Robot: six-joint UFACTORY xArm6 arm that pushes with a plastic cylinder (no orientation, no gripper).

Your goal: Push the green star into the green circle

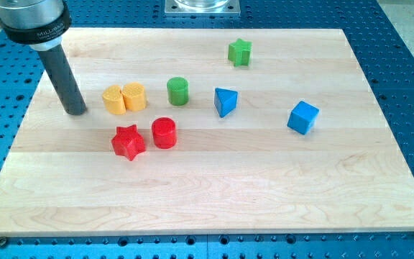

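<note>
Moving at the frame's upper left, my tip (75,111) is touching nothing, well apart from the green star-shaped block (240,52) and green cylindrical block (178,91).

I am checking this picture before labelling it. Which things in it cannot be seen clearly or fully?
- Camera view: the arm above the rod is cut off by the view's top edge; only my rod and lower wrist show, left of the two yellow blocks.
- The yellow blocks touch, so their exact shapes are unclear.
- The metal plate at the view's top is cut by the edge.
- The far sides of the green star and green circle are hidden.
</note>
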